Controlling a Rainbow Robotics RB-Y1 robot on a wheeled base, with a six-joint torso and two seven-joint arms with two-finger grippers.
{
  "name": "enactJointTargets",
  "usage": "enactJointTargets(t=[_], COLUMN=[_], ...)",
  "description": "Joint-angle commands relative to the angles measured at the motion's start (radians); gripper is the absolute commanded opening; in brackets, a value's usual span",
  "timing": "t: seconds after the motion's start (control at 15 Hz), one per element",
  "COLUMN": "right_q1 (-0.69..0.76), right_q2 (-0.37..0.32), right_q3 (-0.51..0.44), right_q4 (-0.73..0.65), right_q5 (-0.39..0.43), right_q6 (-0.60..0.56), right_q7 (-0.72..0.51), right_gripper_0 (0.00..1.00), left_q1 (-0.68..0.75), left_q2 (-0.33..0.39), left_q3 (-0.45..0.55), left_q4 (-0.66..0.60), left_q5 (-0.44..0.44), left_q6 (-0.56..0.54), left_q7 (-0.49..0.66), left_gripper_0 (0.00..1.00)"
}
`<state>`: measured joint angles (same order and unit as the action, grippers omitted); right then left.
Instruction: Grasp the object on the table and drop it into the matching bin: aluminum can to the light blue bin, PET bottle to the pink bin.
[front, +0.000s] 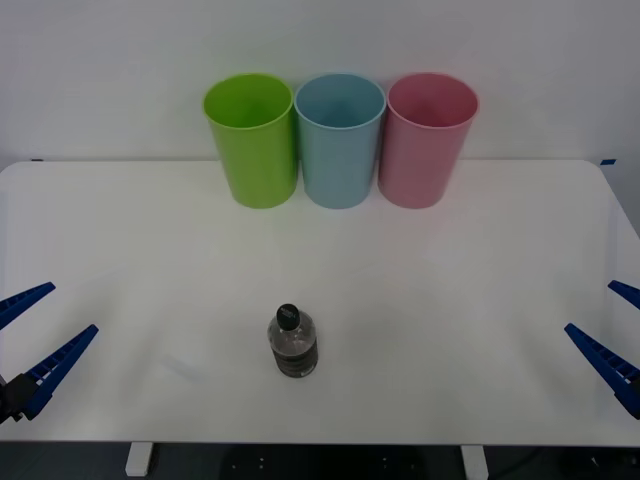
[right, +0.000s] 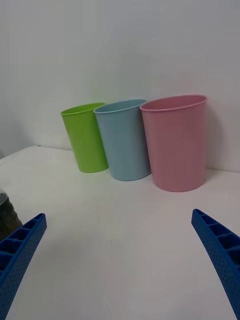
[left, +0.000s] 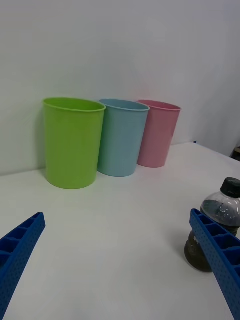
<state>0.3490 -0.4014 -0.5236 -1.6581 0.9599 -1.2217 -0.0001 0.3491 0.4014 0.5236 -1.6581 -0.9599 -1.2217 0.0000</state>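
Note:
A small clear PET bottle (front: 293, 343) (left: 215, 222) with a black cap and dark label stands upright on the white table (front: 450, 280), near the front edge and a little left of centre. A sliver of it shows as the bottle (right: 7, 215) in the right wrist view. At the back stand the pink bin (front: 430, 140) (right: 177, 142) (left: 159, 132) and the light blue bin (front: 340, 140) (right: 125, 140) (left: 121, 137). My left gripper (front: 35, 345) (left: 117, 280) is open at the front left. My right gripper (front: 618, 335) (right: 117, 270) is open at the front right. Both hold nothing.
A lime green bin (front: 252, 140) (right: 85, 137) (left: 71, 142) stands left of the light blue one; the three bins touch in a row against the white wall. Bare tabletop lies between the bottle and the bins and on both sides of the bottle.

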Motion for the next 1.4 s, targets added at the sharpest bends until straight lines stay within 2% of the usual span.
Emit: enactJointTargets(t=[0.07,0.13,0.4,1.0,1.4], right_q1=[0.0,0.011,0.025,0.027,0.016], right_q2=[0.0,0.029,0.029,-0.033,-0.063], right_q3=[0.0,-0.001,0.008,0.142,0.255], right_q4=[0.0,0.012,-0.006,-0.005,-0.005], right_q5=[0.0,-0.001,-0.01,-0.01,-0.01], right_q6=[0.0,0.002,0.019,0.031,0.039], right_q7=[0.0,0.0,0.0,0.035,0.111], right_gripper_0=[1.0,1.0,1.0,1.0,1.0], left_q1=[0.0,0.0,0.0,0.0,0.0], left_q2=[0.0,0.0,0.0,0.0,0.0], left_q3=[0.0,0.0,0.0,0.0,0.0], left_q4=[0.0,0.0,0.0,0.0,0.0], left_q5=[0.0,0.0,0.0,0.0,0.0], left_q6=[0.0,0.0,0.0,0.0,0.0], left_q7=[0.0,0.0,0.0,0.0,0.0], left_gripper_0=[1.0,1.0,1.0,1.0,1.0])
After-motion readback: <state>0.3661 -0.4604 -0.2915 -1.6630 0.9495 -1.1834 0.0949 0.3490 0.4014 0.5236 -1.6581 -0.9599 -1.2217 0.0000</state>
